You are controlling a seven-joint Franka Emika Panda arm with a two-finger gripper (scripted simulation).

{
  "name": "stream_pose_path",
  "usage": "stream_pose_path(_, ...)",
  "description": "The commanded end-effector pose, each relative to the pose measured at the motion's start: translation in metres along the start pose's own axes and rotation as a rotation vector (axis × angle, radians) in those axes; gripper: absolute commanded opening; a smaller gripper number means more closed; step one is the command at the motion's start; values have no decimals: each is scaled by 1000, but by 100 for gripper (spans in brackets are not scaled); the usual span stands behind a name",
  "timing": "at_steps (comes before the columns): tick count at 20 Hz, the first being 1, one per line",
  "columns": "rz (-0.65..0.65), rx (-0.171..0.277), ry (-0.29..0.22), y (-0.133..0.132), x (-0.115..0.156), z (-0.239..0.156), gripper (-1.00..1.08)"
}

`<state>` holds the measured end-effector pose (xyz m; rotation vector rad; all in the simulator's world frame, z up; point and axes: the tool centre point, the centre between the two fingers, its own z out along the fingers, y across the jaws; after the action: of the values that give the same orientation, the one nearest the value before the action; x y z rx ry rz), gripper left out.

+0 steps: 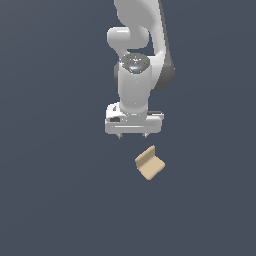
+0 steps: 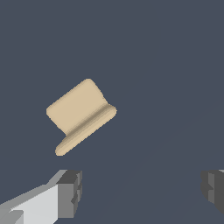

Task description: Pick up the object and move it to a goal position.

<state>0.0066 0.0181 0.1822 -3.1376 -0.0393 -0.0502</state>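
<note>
Hanging from the white arm (image 1: 134, 85), the tool (image 1: 132, 136) is pointing straight down with its fingers spread wide and nothing between them. Only the two short fingertips are showing below its white body in the exterior view. In the wrist view, one dark grey pad (image 2: 70, 192) and the other are sitting far apart at opposite sides of the picture, with bare table (image 2: 166, 65) between them.

Just below the tool in the exterior view, and slightly toward that view's right, the tan L-shaped object (image 1: 149, 163) is lying apart from the fingertips, not touching them. One plate is lying flat while the other is rising from the rounded bend, and the piece is sitting turned at an angle to the line of the fingers. The wrist view is showing it outside the gap between the fingers, nearer the pad with the white housing.

No table edges or corners are showing in either view, so I cannot place the object against them.
</note>
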Motion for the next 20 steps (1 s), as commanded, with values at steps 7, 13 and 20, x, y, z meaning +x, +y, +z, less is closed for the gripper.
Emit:
stream_pose_path(7, 21, 0, -1, -2, 0, 3, 100)
stream_pose_path(13, 83, -2, -2, -8, 0, 14, 100)
stream_pose_path(20, 210, -5, -6, -21, 1, 34, 100)
